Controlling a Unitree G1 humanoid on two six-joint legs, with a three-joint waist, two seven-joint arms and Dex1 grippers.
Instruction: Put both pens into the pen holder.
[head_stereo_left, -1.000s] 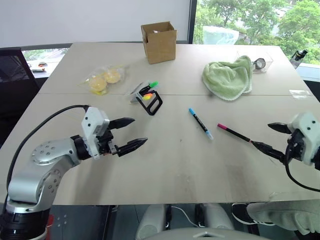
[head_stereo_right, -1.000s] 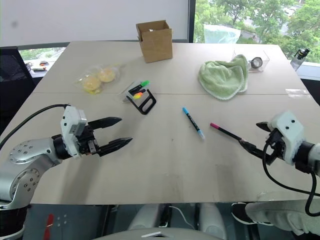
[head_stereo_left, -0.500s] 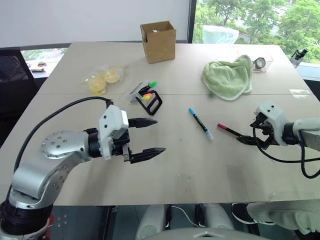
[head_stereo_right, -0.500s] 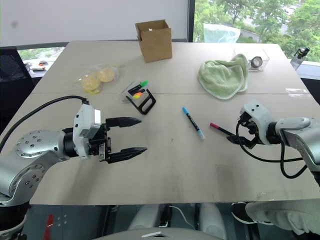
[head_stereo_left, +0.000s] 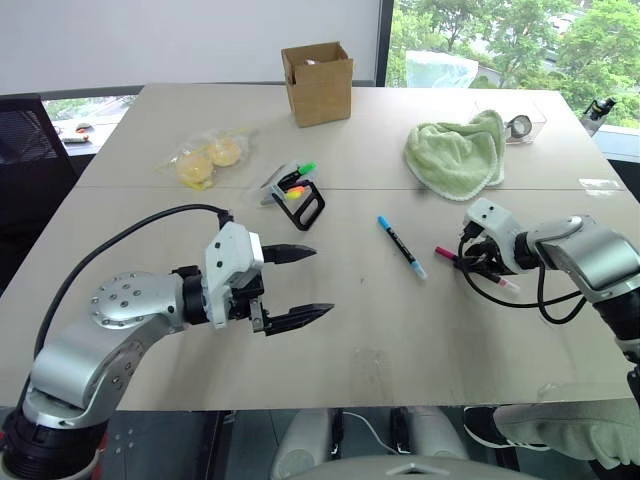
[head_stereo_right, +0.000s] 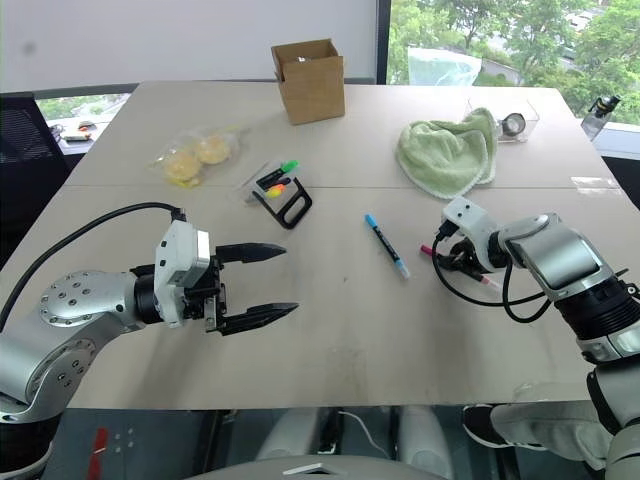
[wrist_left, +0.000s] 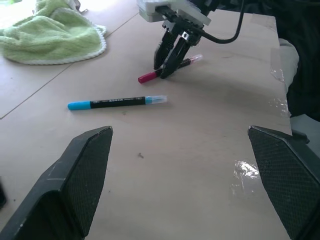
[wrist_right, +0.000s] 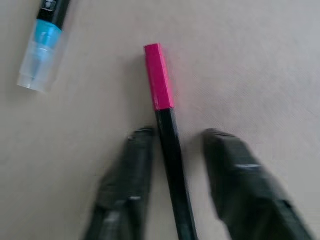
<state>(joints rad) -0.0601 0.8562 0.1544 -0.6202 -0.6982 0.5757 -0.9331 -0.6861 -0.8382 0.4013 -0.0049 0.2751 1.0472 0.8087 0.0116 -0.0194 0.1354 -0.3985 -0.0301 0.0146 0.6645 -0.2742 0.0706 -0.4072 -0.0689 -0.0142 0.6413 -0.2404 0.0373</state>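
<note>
Starting on my left, the left claw (head_stereo_left: 300, 285) has drifted in toward the middle of the counter (head_stereo_left: 360, 340) over the last second, and it hangs above bare wood with its two black fingers spread wide and nothing between them. It is idle for now.

Behind it, toward the far side, the pen holder (head_stereo_left: 300, 197) lies where it was, its black loop frame next to the short green, yellow and red highlighters (head_stereo_left: 293, 181). Nothing has gone into it yet. The brown cardboard box (head_stereo_left: 318, 83) sits well behind that, near the far edge.

Moving right, the blue-ended pen (head_stereo_left: 401, 247) lies flat on the counter, untouched, between the holder and my right arm.

The real change is on the right. A second ago the right claw (wrist_left: 169, 67) was back near the counter's near right corner, fingers apart; it has since swung forward and down onto the pink-ended pen (wrist_left: 167, 70). In the right wrist view the black barrel runs straight up between the two fingers (wrist_right: 125, 190), with the pink end sticking out beyond them. From the left wrist view the fingers look drawn in against the barrel, so I read this as a pinch just being made, with the pen still lying on the counter.

So the first pick looks under way. I judge the next move is a lift and a carry left to the holder, then the same for the blue one.
</note>
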